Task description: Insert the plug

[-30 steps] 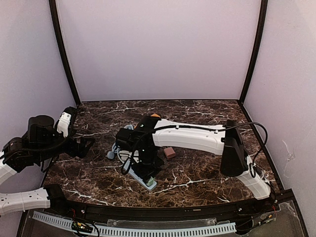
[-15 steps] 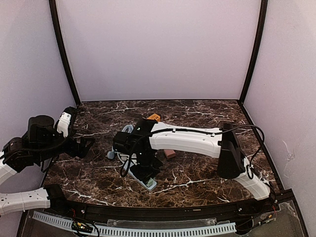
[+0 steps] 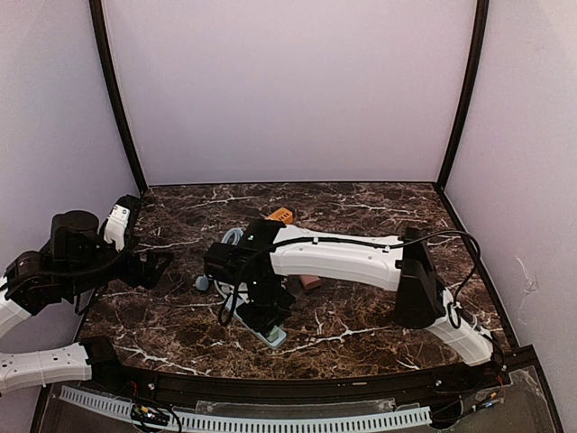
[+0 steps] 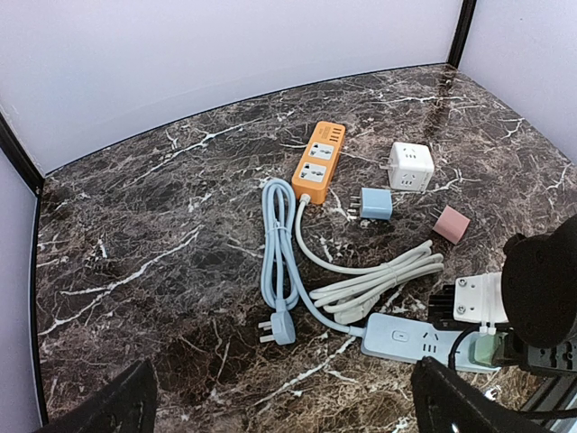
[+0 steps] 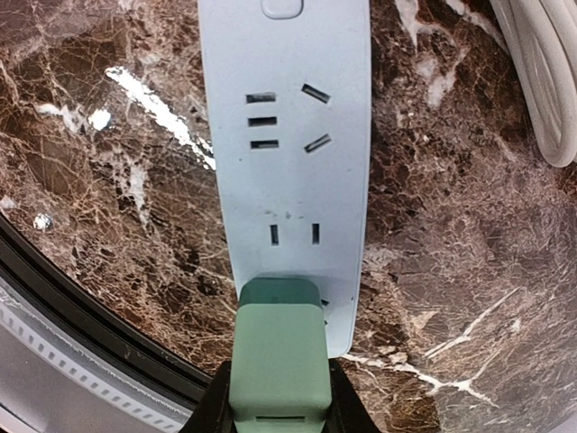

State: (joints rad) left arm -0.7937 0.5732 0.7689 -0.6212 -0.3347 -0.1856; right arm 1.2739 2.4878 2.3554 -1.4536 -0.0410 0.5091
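Note:
My right gripper (image 5: pixel 278 401) is shut on a green plug block (image 5: pixel 278 361), with its fingers (image 5: pixel 215 410) on both sides. The plug stands over the last socket at the end of the light blue power strip (image 5: pixel 288 135). Its prongs are hidden, so I cannot tell how deep it sits. In the top view the right gripper (image 3: pixel 263 311) points down on the strip (image 3: pixel 274 336). The left wrist view shows the strip (image 4: pixel 410 341) and the plug (image 4: pixel 487 347) under the right wrist. My left gripper (image 3: pixel 153 268) is open and empty at the left.
Behind the strip lie an orange power strip (image 4: pixel 320 161), a white cube socket (image 4: pixel 410 167), a blue adapter (image 4: pixel 376 204), a pink adapter (image 4: pixel 450 225), a coiled white cable (image 4: pixel 379 280) and the strip's blue cable with its plug (image 4: pixel 278 328). The table's front rail (image 5: pixel 81 352) is close to the strip's end.
My right arm has lowered slightly over the strip with the green plug in it, uncovering more of the orange strip behind. The left arm has not moved.

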